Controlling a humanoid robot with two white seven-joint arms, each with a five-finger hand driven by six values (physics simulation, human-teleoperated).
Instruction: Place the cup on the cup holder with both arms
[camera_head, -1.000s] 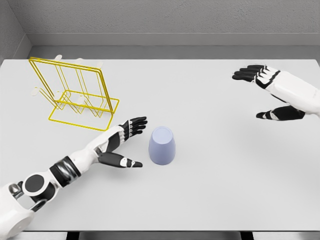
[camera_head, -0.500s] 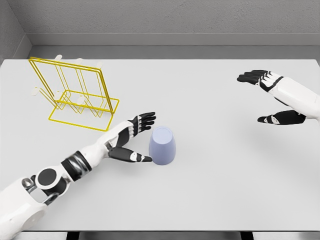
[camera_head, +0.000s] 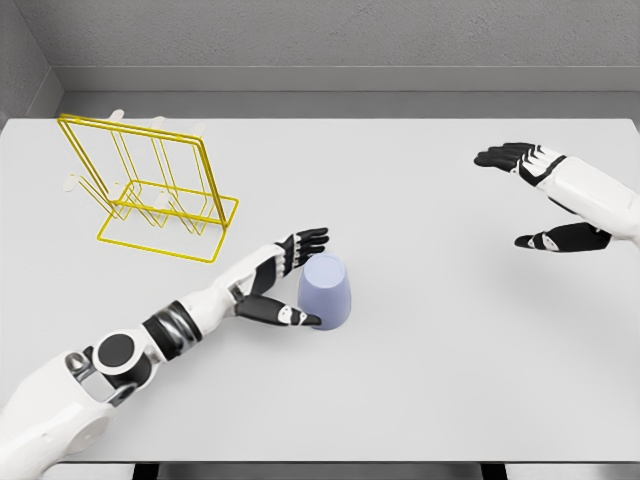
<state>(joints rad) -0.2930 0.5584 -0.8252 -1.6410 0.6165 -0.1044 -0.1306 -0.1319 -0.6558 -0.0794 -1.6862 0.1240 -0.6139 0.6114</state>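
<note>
Head view: sitting upside down near the middle of the white table (camera_head: 420, 330), a light purple cup (camera_head: 325, 291). Reaching in beside it, left hand (camera_head: 283, 282), fingers spread wide, thumb tip touching the cup's left side, not gripping yet. Standing well apart at the far left, yellow wire cup holder (camera_head: 150, 190). Hanging far right above the table, right hand (camera_head: 545, 195), fingers open, holding nothing.

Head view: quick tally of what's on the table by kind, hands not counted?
Cup, lavender, upside down: 1
Cup holder, yellow wire rack: 1
Total: 2

Both sit on the table.
</note>
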